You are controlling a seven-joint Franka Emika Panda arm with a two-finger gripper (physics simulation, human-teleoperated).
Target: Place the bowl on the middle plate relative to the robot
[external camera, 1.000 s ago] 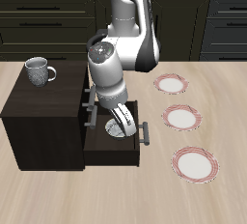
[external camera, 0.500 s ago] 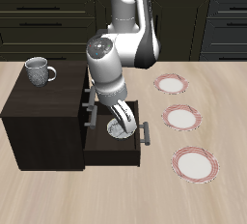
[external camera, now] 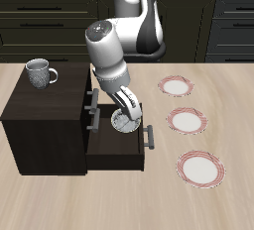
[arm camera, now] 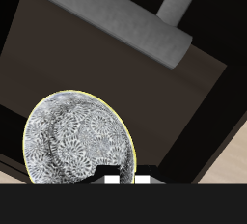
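Observation:
The bowl [external camera: 126, 124], grey-white with a dark speckled pattern, hangs from my gripper [external camera: 127, 115] just above the open drawer [external camera: 116, 151] of the dark cabinet. The gripper is shut on the bowl's rim. In the wrist view the bowl [arm camera: 77, 142] fills the space beside my gripper [arm camera: 126, 180], with the dark drawer floor beneath it. The middle plate [external camera: 186, 121], white with a red-pink striped rim, lies on the table beside the drawer, between two identical plates. It is bare.
A grey patterned mug [external camera: 40, 71] stands on the cabinet top [external camera: 45, 100]. One plate [external camera: 176, 86] lies farther back and another plate [external camera: 198, 167] nearer the table's front edge. The drawer handle [arm camera: 116, 20] shows in the wrist view.
My gripper has risen with the bowl, lifting it from the drawer floor to just above the drawer. The plates and mug have not moved.

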